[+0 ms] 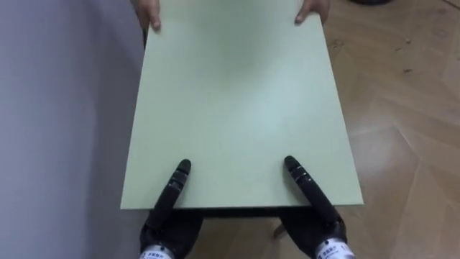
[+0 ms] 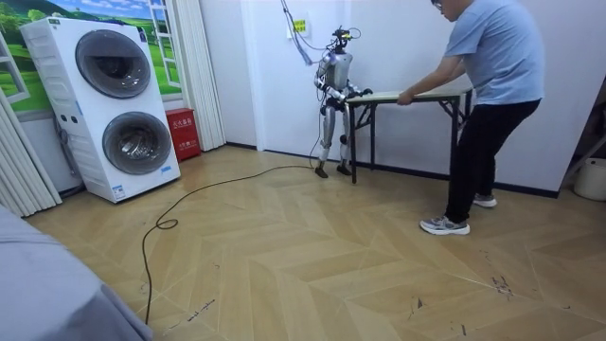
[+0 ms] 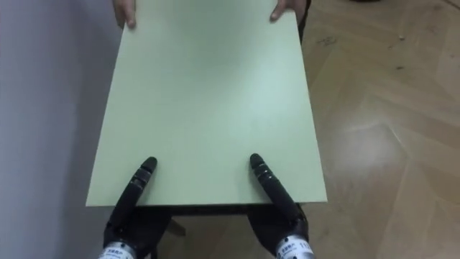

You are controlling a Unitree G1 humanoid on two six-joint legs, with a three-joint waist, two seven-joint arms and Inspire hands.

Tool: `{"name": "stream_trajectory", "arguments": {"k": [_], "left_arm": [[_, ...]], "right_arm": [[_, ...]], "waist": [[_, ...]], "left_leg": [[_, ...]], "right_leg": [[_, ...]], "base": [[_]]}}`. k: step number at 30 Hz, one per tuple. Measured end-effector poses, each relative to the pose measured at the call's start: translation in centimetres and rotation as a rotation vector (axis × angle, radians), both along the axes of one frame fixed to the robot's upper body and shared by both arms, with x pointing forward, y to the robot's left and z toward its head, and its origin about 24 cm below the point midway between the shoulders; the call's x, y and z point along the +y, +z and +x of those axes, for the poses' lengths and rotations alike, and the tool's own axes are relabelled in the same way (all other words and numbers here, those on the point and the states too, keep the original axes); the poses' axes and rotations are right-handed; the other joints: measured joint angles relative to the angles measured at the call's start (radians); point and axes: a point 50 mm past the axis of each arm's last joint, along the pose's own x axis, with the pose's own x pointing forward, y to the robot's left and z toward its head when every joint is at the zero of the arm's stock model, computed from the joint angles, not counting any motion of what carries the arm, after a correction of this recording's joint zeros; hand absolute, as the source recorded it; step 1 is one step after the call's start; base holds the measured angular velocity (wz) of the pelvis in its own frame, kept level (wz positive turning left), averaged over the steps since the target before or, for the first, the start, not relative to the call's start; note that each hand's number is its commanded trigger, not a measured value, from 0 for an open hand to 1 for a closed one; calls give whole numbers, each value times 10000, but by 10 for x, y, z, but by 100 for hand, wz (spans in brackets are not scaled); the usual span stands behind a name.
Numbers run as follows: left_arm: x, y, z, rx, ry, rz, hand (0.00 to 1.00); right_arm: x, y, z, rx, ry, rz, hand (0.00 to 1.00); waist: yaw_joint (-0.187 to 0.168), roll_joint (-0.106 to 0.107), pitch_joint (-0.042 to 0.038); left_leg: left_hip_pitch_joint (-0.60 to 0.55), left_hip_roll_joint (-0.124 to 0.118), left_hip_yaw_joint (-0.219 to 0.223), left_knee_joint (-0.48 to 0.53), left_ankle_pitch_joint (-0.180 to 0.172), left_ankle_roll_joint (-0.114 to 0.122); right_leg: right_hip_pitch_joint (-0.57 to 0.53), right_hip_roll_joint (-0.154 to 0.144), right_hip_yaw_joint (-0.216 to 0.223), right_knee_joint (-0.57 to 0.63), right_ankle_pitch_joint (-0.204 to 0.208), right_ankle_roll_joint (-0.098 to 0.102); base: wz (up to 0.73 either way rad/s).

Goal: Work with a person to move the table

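Herringbone floor (image 1: 410,144), pale green table (image 1: 237,101), dark legs (image 2: 354,142)

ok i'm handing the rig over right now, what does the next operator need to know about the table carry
Left hand: at the near short edge of the table, partly under the top; grip cannot be judged.
Right hand: on the same edge, toward the other corner, likewise.
Table: one long side runs along the wall on the robot's left. The robot stands at one end, a person at the far end, with the person's hands on the two long side edges.
Done: both are in place at their ends.
Left: the carry itself. Whether the legs are off the floor cannot be told.
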Motion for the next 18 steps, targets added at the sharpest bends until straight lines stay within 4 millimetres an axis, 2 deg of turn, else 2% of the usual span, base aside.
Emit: {"name": "stream_trajectory", "arguments": {"k": [2,5,7,10,11,13,16,18], "left_arm": [[0,0,0,-11,-2,1,100],[1,0,1,28,-10,34,100],[3,0,2,43,7,66,100],[4,0,3,78,-11,95,100],[3,0,3,86,-23,93,100],[3,0,3,112,-46,75,100],[2,1,4,134,-58,78,100],[1,1,5,219,-83,40,100]], "right_arm": [[0,0,0,-10,7,1,100],[1,-1,0,22,-5,5,100],[3,-2,1,42,-7,10,100],[2,-3,2,94,-19,40,100],[2,-3,2,96,-26,40,100],[2,-3,2,106,-33,51,100],[2,-3,3,81,-36,46,100],[0,-3,3,108,-78,-13,100]], "waist": [[194,-56,37],[418,-58,45],[414,-69,52],[298,-59,59],[154,-50,62],[-6,-19,81],[-239,14,91],[-289,49,95]], "left_leg": [[-5,-2,-24,-27,-2,-2],[-9,-82,-275,-19,-2,-3],[-18,-130,-431,-21,-9,-14],[-34,-245,-823,15,-9,-26],[-61,-328,-1026,36,-2,-36],[-82,-370,-1061,101,-1,-38],[-228,-375,-1049,185,-7,-26],[-211,-345,-1066,177,-16,-12]], "right_leg": [[168,38,-22,-200,74,-11],[295,79,-18,-367,116,-18],[350,104,-69,-390,117,-20],[457,147,-411,-402,124,-34],[524,149,-596,-431,124,-34],[617,150,-865,-434,124,-35],[592,200,-841,-245,124,-35],[442,221,-607,-16,124,-43]], "base": [[17],[25],[31],[46],[52],[47],[38],[17]]}}
